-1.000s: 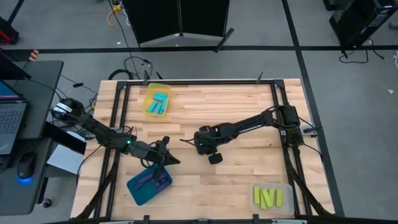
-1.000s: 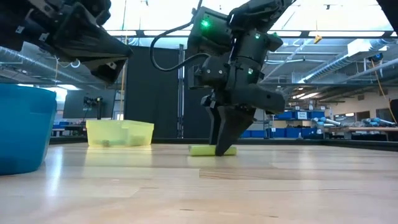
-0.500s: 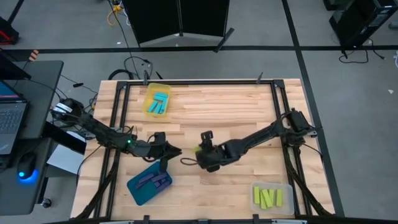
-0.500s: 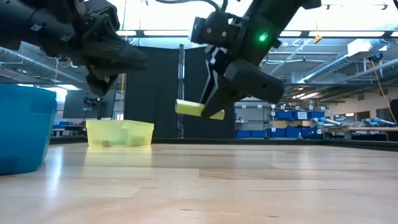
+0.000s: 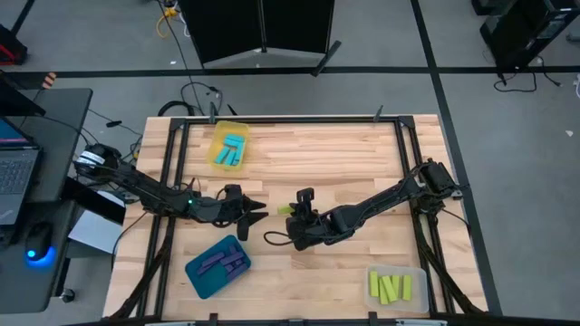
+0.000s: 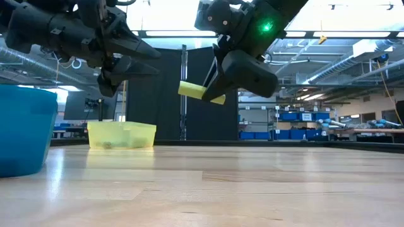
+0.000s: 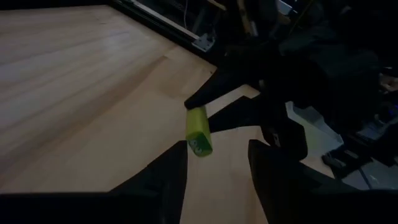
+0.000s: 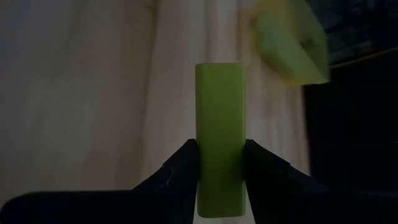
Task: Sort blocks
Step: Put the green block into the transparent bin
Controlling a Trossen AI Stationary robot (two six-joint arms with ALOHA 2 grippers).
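Observation:
A yellow-green block (image 8: 219,124) hangs over the middle of the table, with my right gripper (image 5: 292,215) shut on it. My left gripper (image 5: 262,210) hovers just to the block's left, open and with nothing between its fingers; in its wrist view the block (image 7: 199,130) lies ahead of its fingertips. At the far left a yellow tray (image 5: 217,136) holds cyan blocks (image 5: 232,150). Purple blocks (image 5: 222,263) lie in the blue tray (image 5: 201,276) at the near left. More yellow-green blocks (image 5: 390,288) fill the clear tray (image 5: 417,276) at the near right. My right gripper pinches the block's two long sides (image 8: 219,165) between its two fingers (image 8: 186,163), toward one end. The rest of the block sticks out past the fingertips. The block (image 6: 201,92) is lifted clear of the table and slightly tilted, its free end toward my left gripper.
Black frame rails (image 5: 170,172) run along the table's left, right and far sides. Bare wood (image 5: 335,163) lies across the far middle of the table. A desk with a laptop (image 5: 16,177) stands off the table's left edge.
My right gripper has lifted the yellow-green block off the table and carried it up and slightly toward the left edge. My left gripper has risen from over the blue tray, moved toward the block, and opened.

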